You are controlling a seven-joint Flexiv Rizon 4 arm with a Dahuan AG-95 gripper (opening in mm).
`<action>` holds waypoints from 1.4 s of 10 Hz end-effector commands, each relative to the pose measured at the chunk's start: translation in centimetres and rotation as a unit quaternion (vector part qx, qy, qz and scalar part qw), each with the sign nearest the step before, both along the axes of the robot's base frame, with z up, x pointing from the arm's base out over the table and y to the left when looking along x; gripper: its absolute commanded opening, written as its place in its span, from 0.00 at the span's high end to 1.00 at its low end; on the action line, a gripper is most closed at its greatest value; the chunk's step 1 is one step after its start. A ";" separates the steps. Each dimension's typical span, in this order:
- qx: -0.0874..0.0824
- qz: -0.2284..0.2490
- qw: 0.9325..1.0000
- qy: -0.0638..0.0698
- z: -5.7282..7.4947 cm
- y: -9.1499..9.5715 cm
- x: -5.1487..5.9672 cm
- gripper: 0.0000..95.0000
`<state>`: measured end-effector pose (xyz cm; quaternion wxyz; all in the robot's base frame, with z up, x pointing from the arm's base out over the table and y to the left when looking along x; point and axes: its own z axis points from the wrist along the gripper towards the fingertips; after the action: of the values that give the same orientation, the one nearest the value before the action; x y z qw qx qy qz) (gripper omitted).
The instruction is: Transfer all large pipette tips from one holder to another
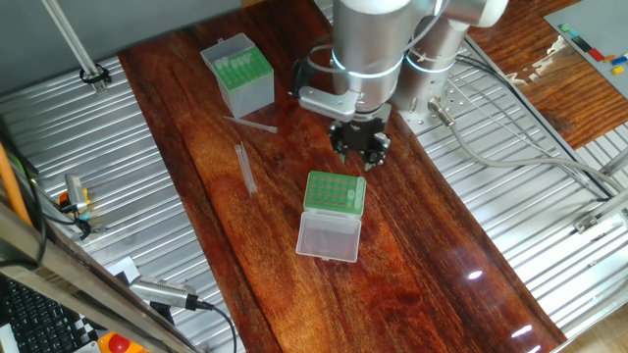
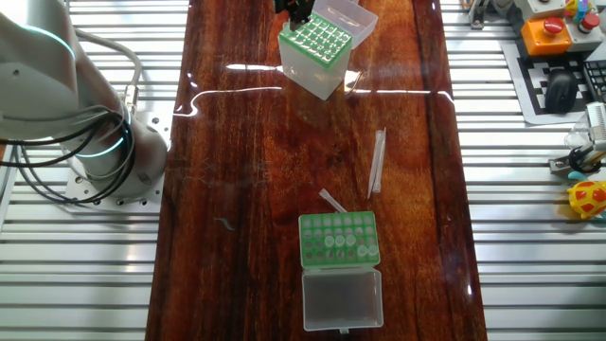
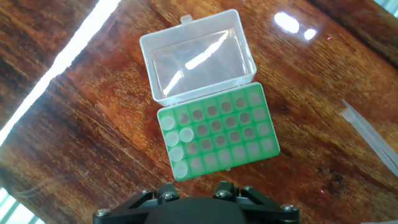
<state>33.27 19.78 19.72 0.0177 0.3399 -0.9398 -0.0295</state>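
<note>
Directly below jaws (image 1: 359, 149): green rack (image 3: 217, 134) w/ tips (image 3: 176, 138); jaw state can't tell.

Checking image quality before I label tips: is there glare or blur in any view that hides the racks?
Hand view: bright streaks of glare cross the table and the open lid, but the green rack is sharp, tips countable. One fixed view: small glare spots on the table far from the rack. Other fixed view: a reflection band near the tall box; the low rack's tips look small and soft.
</note>
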 end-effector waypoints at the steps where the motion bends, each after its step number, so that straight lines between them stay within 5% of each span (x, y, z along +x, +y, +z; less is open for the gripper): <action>1: -0.008 0.014 1.000 0.016 -1.4 1.4 -0.1 0.60; 4: -0.011 0.010 1.000 0.017 -3.6 2.2 0.0 0.60; 14: 0.000 0.015 1.000 0.001 -4.4 1.8 -1.3 0.60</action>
<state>31.77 21.43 15.61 0.0177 0.3542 -0.9345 -0.0299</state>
